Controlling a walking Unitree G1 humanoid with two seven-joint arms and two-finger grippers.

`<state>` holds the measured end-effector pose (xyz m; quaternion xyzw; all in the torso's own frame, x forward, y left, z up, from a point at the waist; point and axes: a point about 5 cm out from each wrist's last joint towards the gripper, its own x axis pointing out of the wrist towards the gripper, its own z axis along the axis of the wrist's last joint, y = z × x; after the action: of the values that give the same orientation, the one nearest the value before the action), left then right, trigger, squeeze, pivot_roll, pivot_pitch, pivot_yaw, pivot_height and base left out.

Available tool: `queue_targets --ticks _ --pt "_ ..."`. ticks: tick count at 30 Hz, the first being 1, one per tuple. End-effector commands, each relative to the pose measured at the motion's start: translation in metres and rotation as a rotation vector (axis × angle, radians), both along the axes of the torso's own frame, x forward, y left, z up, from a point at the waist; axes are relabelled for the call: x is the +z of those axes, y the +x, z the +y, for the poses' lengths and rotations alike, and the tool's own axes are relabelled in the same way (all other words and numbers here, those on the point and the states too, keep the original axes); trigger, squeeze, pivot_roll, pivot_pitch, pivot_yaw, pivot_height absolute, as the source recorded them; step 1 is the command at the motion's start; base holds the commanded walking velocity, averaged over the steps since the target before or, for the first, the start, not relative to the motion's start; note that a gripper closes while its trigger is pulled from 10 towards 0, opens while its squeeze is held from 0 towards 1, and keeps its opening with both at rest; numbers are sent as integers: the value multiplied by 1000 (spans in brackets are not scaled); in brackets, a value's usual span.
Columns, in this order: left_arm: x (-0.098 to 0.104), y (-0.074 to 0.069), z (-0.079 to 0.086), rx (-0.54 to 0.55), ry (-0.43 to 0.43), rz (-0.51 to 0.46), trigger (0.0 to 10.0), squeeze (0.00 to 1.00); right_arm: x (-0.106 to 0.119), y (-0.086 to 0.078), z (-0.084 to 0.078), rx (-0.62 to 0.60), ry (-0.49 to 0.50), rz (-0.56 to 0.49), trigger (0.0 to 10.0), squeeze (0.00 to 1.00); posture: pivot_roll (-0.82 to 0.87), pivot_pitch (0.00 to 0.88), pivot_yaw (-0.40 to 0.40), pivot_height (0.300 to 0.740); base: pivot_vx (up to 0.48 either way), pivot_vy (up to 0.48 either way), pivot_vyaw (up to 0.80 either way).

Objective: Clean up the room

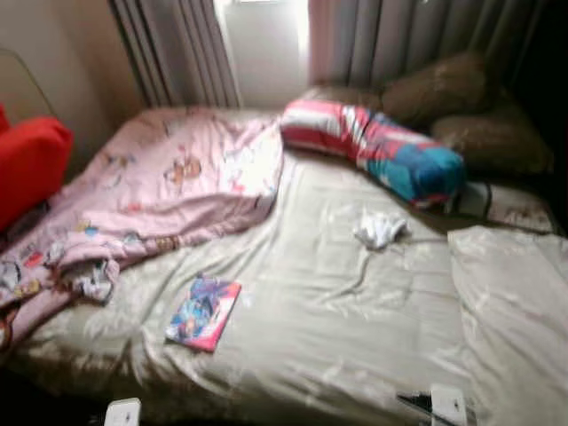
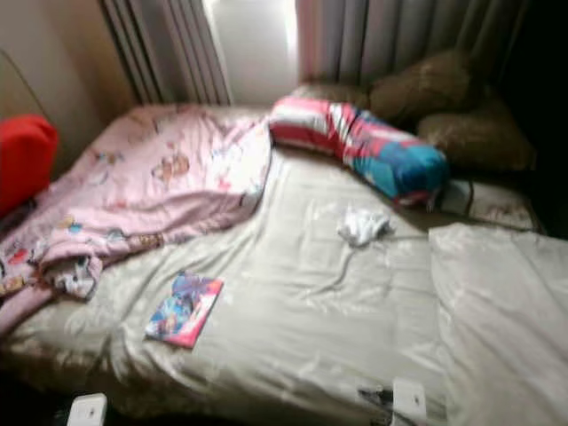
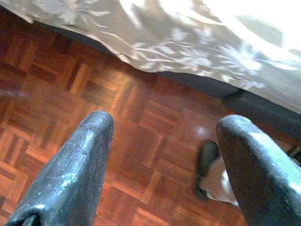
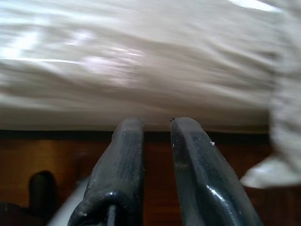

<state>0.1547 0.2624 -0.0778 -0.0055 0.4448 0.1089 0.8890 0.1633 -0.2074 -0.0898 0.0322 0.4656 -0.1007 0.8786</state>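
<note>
While the head camera looks down on the bed (image 1: 355,302), a colourful book (image 1: 203,312) is seen lying flat near its front edge, and a crumpled white cloth (image 1: 380,228) lies further back, just below the striped bolster (image 1: 377,146). A pink cartoon blanket (image 1: 151,191) is bunched across the bed's left side (a red cushion (image 1: 31,160) beside it). The left gripper (image 3: 164,165) is held over parquet floor (image 3: 141,122), fingers wide apart. The right gripper (image 4: 157,155) is pointed at the bed's edge, fingers narrowly parted, holding nothing.
</note>
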Motion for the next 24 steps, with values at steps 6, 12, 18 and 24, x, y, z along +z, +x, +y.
queue_targets --ticks 6,12,18,24 --pt "2 -1 7 -9 30 13 10000 0 -5 -9 8 -23 43 6 10000 0 -11 0 81 740 0 416 0" --pt "8 12 9 -28 43 -5 10000 0 -5 -9 12 -4 46 10 10000 0 -47 0 81 740 0 413 0" --pt "13 26 7 -29 45 -35 10000 0 -4 -6 14 24 40 5 10000 0 -82 0 55 740 0 416 0" --pt "12 29 -1 -23 25 -39 10000 0 -2 -2 6 73 5 12 10000 0 -78 0 -1 740 0 414 0"
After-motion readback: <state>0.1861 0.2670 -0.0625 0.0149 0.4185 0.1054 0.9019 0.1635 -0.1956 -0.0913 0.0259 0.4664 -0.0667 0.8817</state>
